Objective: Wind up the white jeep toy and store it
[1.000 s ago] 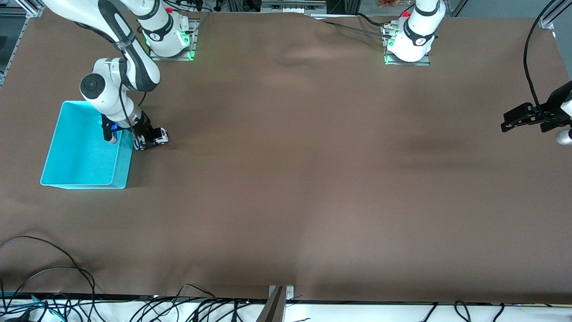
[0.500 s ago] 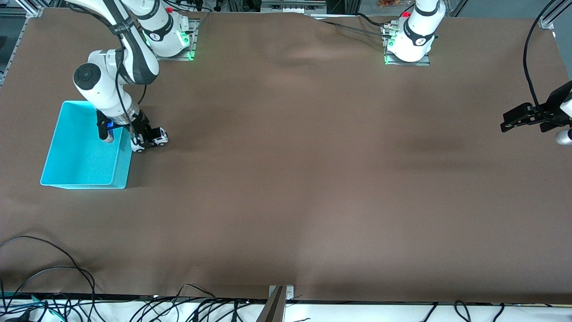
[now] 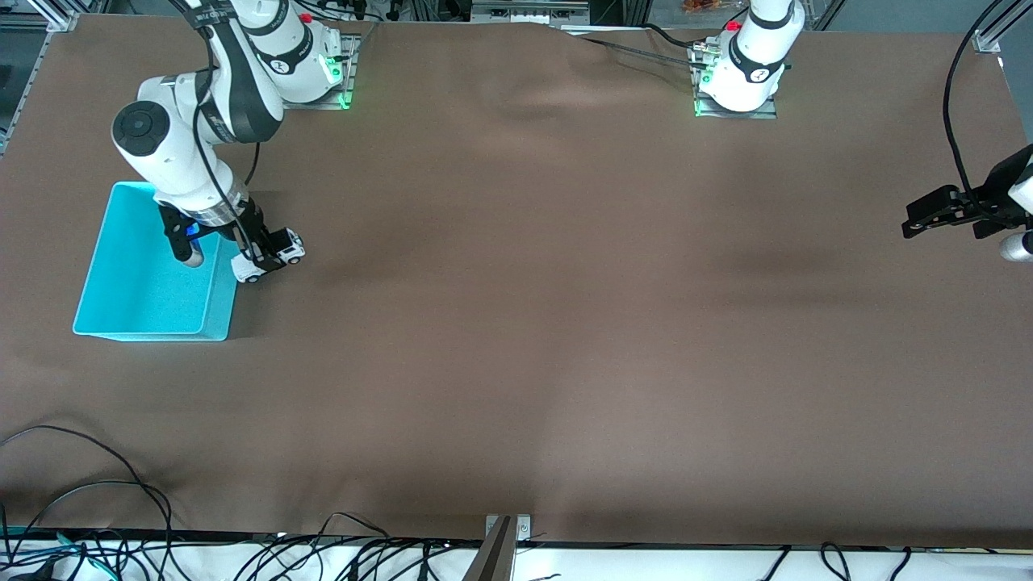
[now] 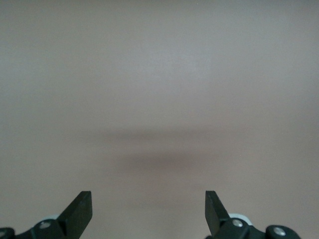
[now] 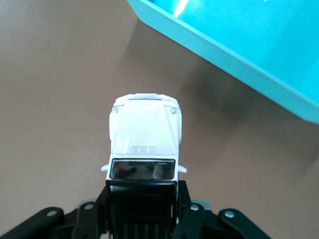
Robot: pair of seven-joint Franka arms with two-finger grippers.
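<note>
The white jeep toy (image 3: 270, 257), boxy with a black roof, is held in my right gripper (image 3: 260, 252), right beside the wall of the cyan bin (image 3: 137, 282) that faces the left arm's end. In the right wrist view the fingers (image 5: 187, 209) are shut on the sides of the jeep's black roof. Its white bonnet (image 5: 144, 134) points out over the brown cloth, with the bin's wall (image 5: 239, 74) close by. My right gripper (image 5: 143, 198) holds it well above the cloth. My left gripper (image 3: 928, 219) waits open and empty at its own end of the table, and its wrist view (image 4: 148, 201) shows only bare cloth.
A brown cloth (image 3: 565, 323) covers the whole table. The bin holds nothing that I can see. Loose black cables (image 3: 97, 500) lie along the table edge nearest the front camera.
The right arm's wrist and elbow have swung toward the bin's end. The jeep in its grip has been lifted and turned slightly. The left arm has not moved.
</note>
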